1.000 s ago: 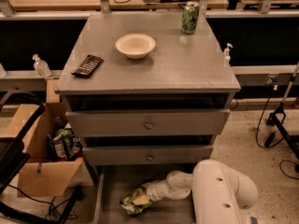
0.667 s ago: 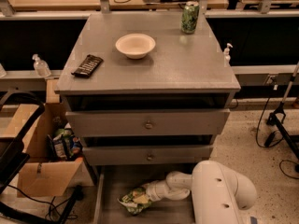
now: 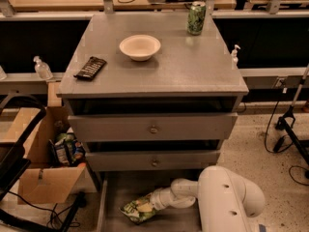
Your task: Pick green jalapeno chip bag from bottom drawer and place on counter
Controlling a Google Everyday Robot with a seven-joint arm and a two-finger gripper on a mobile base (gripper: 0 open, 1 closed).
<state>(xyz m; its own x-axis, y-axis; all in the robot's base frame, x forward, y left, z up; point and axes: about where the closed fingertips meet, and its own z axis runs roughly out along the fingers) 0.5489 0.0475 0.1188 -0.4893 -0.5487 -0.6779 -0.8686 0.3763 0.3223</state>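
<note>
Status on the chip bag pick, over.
Gripper down in bottom drawer, at the green jalapeno chip bag. Bag on drawer floor, not yet on counter. Counter holds white bowl, green can.

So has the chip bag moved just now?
No; the chip bag lies left below the lower knob as before, end effector at its right edge.

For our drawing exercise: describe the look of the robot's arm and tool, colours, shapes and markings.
The arm is smooth, off-white and rounded: a fat domed casing with two small dark dots, narrowing to a slimmer segment. No cables or lettering show. The tool, down in the drawer at the bag, looks the same off-white.
</note>
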